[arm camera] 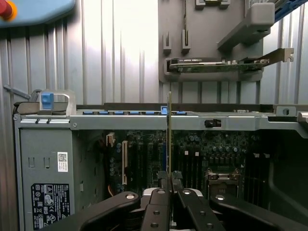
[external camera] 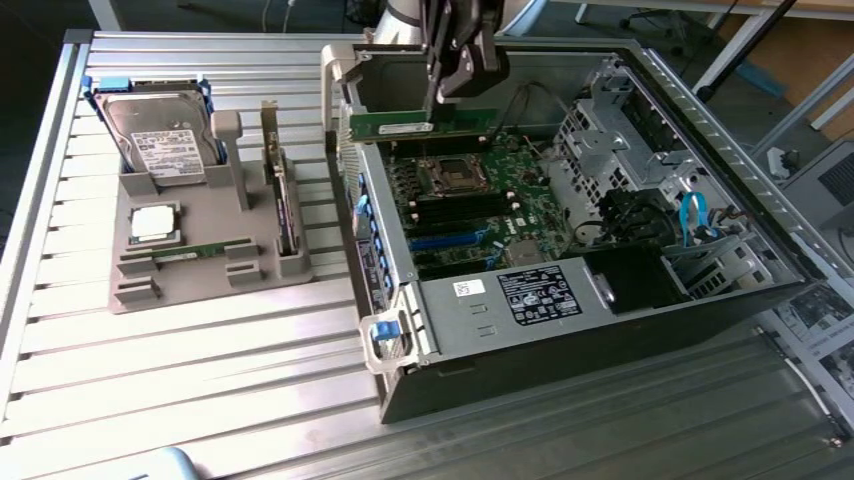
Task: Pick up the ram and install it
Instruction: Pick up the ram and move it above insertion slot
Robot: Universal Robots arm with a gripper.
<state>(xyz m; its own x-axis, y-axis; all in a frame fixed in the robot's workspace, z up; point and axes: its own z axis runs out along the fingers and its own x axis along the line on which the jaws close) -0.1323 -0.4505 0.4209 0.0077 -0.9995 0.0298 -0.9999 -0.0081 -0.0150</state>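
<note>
The pick-up half of the job looks done: in the upper middle of the exterior view the hand [external camera: 457, 92] is pinched narrowly onto the ram [external camera: 400, 126], which hangs as a long green strip, level and on its long edge, above the far end of the open computer case [external camera: 441, 330]; the stick is still well above the motherboard [external camera: 501, 185], just beyond the processor socket [external camera: 447, 175]; in the wrist view the black fingers [arm camera: 158, 198] press on either side of the board, which is seen edge-on as a thin upright line running away from them toward the circuitry; its contact edge has not met a slot yet, and no latch is seen closed around it, so I judge the seating to be unfinished; what seems left is moving it over the slot, lowering it in, the actual pressing home and the release; over in the left of the exterior view the grey holder [external camera: 200, 285] stands on the slatted table [external camera: 200, 390], well apart from the hand, carrying the hard drive [external camera: 160, 140], the square silver processor [external camera: 154, 222] and the expansion card [external camera: 280, 190] on edge, none of them touched.
</note>
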